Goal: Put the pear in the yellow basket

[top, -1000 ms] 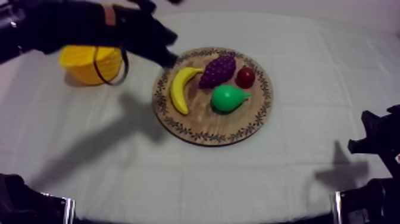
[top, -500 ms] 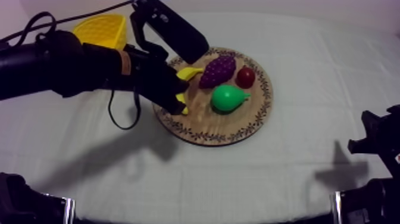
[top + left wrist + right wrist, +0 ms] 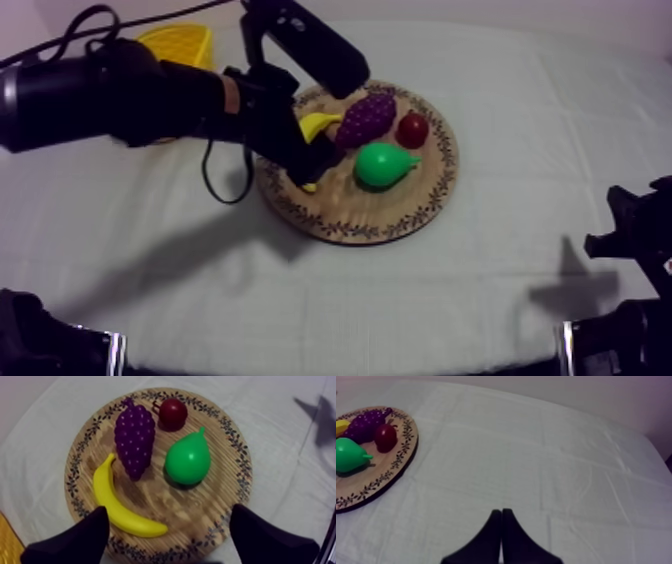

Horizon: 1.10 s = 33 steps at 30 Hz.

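The green pear (image 3: 383,165) lies on the round wooden board (image 3: 420,205) with its stalk end toward the small red fruit (image 3: 412,129). My left arm reaches in from the upper left over the board's left side. My left gripper (image 3: 170,512) hangs open above the board's rim, with its fingers (image 3: 75,541) wide apart and nothing between them. It is just short of the pear (image 3: 188,462), beside the banana (image 3: 117,508). The yellow basket (image 3: 180,45) stands at the back left, partly behind the arm. My right gripper (image 3: 501,513) is shut over bare cloth.
Purple grapes (image 3: 365,118) lie on the board between the banana (image 3: 318,124) and the small red fruit. My right arm (image 3: 630,240) rests low at the table's right edge. Open cloth stretches in front of the board and to its right.
My left arm has swung from beside the basket to above the board's left side, and its fingers have gone from shut to wide apart. The basket has not moved. The right arm is still.
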### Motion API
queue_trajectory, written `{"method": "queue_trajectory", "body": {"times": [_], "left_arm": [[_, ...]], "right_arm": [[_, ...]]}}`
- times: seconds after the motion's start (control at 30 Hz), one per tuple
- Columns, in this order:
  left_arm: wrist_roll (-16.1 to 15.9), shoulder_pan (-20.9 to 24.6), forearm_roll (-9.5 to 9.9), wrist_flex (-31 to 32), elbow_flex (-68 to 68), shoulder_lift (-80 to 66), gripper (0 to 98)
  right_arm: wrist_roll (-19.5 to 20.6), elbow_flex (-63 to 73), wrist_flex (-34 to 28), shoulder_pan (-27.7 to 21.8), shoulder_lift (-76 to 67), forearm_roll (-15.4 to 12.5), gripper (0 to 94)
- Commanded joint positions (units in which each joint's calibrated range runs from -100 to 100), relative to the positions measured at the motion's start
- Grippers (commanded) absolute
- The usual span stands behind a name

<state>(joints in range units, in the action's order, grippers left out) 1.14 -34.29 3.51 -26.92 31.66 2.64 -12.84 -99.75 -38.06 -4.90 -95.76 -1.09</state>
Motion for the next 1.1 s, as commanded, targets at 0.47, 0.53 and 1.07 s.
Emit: {"method": "queue_trajectory", "body": {"times": [0.47,0.53,1.07], "left_arm": [[-1.72,-1.6,1.15,-30.01,-39.15,31.23,88.7],[-1.08,-2.0,2.21,-34.73,-44.41,35.51,87.9],[3.06,-3.42,8.34,-52.54,-60.75,50.2,54.0]], "right_arm": [[0.02,-0.03,-0.01,0.0,0.01,-0.01,0.3],[0.02,-0.03,-0.01,0.0,0.01,-0.01,0.3],[0.02,-0.03,-0.01,0.0,0.01,-0.01,0.3]]}}
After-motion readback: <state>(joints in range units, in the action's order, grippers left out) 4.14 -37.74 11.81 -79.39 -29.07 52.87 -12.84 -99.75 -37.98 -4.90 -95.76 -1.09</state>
